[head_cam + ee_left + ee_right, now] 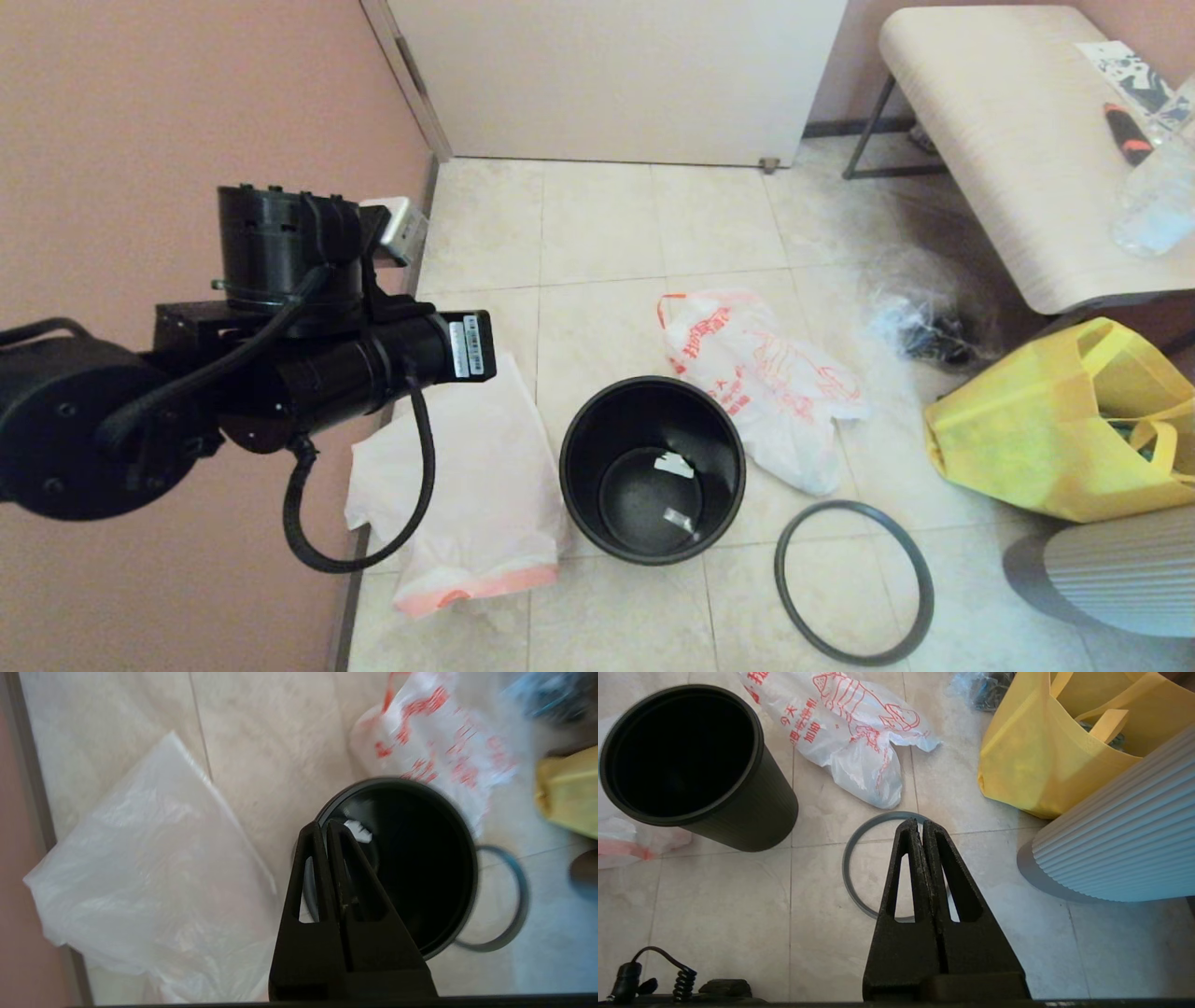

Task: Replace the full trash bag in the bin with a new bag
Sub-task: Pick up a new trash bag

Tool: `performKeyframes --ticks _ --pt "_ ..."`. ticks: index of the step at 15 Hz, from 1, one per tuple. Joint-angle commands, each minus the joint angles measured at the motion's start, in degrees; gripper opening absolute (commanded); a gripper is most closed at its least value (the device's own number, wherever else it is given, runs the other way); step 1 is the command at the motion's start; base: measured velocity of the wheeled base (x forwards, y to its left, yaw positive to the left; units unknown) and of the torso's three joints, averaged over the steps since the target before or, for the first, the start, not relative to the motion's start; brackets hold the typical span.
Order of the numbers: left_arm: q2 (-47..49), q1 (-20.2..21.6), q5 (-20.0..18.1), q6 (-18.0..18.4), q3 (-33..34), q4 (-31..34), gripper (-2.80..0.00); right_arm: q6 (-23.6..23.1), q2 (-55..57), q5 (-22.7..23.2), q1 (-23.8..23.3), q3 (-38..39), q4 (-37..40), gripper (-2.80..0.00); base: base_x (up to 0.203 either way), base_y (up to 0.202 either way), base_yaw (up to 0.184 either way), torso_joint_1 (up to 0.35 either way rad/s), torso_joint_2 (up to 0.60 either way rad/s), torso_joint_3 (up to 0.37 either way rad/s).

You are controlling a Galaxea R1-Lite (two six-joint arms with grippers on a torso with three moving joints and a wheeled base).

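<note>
New bag: limp thin film on floor just behind bin; light, slippery. Grasp orange-red handle loop. Left tool pinched closed, empty, above bin rim. Right tool likewise, over hoop.

One bin, black, with two white scraps inside. One grey hoop on floor. Two white plastic bags: one with red lettering, one plainer with orange-red edge. One yellow tote. One clear bag with dark contents. One table. Two hands: left, right.
</note>
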Motion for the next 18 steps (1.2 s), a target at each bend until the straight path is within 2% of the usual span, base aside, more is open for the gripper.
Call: performKeyframes --ticks 1,4,5,8,10,13,14,15,18 --pt "5.4 1.8 0.1 0.0 -0.5 -0.1 -2.8 0.0 0.1 -0.1 0.0 0.0 0.0 -2.8 0.0 0.0 0.0 0.0 0.0 0.0" --pt "13.1 3.0 0.2 1.3 -0.9 1.7 -2.8 0.0 0.1 -0.1 0.0 0.0 0.0 -2.8 0.0 0.0 0.0 0.0 0.0 0.0" --pt "14.6 2.4 0.6 2.8 0.2 4.8 -2.8 0.0 0.1 -0.1 0.0 0.0 0.0 -2.8 0.0 0.0 0.0 0.0 0.0 0.0" --pt "17.1 0.4 1.7 4.4 9.2 8.7 -2.8 0.0 0.1 -0.1 0.0 0.0 0.0 -2.8 0.0 0.0 0.0 0.0 0.0 0.0" --pt "20.3 -0.2 3.9 5.6 15.0 7.1 -2.8 0.0 0.1 -0.1 0.0 0.0 0.0 -2.8 0.0 0.0 0.0 0.0 0.0 0.0" --pt "26.5 -2.3 6.9 6.3 17.4 3.7 -2.8 0.0 0.1 -0.1 0.0 0.0 0.0 -2.8 0.0 0.0 0.0 0.0 0.0 0.0" --pt "29.1 -2.7 9.5 6.3 17.3 3.1 0.0 0.0 0.1 -0.1 0.0 0.0 0.0 -2.8 0.0 0.0 0.0 0.0 0.0 0.0" --pt "30.9 -3.1 13.5 6.4 17.3 2.1 0.0 0.0 0.1 -0.1 0.0 0.0 0.0 -2.8 0.0 0.0 0.0 0.0 0.0 0.0" --pt "30.8 -4.9 18.3 6.4 18.5 1.2 0.0 0.0 0.1 -0.1 0.0 0.0 0.0 -2.8 0.0 0.0 0.0 0.0 0.0 0.0"
